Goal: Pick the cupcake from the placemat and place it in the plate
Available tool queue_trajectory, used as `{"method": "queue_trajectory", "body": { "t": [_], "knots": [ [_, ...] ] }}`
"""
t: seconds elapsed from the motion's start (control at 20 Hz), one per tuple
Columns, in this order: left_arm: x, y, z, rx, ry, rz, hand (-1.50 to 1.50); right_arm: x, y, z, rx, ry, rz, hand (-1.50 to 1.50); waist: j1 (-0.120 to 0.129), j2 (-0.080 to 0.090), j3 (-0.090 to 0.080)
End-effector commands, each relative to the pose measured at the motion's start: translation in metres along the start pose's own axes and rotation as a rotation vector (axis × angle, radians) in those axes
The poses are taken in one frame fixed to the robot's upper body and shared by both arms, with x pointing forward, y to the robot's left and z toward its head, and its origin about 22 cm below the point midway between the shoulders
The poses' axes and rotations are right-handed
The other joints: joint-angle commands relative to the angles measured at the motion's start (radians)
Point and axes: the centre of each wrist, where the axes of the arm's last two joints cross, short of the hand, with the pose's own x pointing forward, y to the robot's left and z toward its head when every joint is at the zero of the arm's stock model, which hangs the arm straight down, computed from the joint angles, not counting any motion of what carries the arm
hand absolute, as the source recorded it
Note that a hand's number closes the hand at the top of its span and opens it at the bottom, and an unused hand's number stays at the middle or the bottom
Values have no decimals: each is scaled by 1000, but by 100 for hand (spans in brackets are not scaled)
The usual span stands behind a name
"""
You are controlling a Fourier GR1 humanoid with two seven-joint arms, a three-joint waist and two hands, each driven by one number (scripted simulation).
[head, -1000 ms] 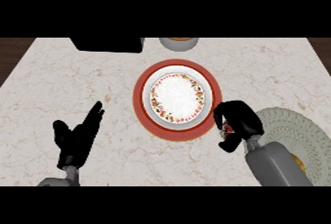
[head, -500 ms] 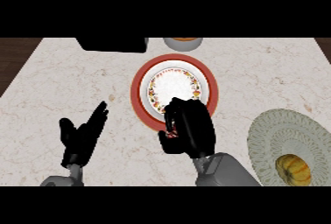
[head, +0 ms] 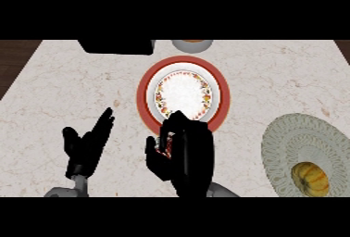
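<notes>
My right hand [head: 184,155] is curled round the cupcake [head: 167,141], of which only a reddish-white sliver shows between fingers and thumb. The hand sits at the near rim of the plate [head: 183,92], a red-rimmed white plate with a flowered border, in the counter's middle. The pale green round placemat [head: 304,139] lies at the right edge. My left hand [head: 85,148] rests open on the counter at the lower left, fingers pointing up.
A small orange pumpkin-like object [head: 311,178] sits on the placemat's near part. A black box [head: 116,46] and a grey bowl [head: 192,44] stand along the counter's far edge. Dark wood floor shows at both far corners.
My right hand has carried the cupcake leftward from the placemat to the near rim of the plate. The left hand has stayed put.
</notes>
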Motion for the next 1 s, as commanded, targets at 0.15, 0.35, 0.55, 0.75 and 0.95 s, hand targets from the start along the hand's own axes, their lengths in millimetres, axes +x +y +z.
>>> {"method": "queue_trajectory", "body": {
  "t": [0.15,0.35,0.55,0.75,0.95],
  "knots": [
    [-15,-6,3,-1,89,-2,0,7,14,-3,-192,102,-94,150,-11,15,-4],
    [-10,1,6,5,86,15,0,-12,27,-16,-287,108,-27,150,-16,20,-3],
    [-9,7,7,-1,62,1,0,-27,31,-38,-362,134,-1,150,-15,23,-3],
    [0,14,5,-17,55,10,0,-39,34,-79,-403,151,-9,150,-9,28,-3],
    [-16,-10,3,1,63,-6,0,-54,39,-107,-409,166,10,150,-13,30,-3]
  ]
}}
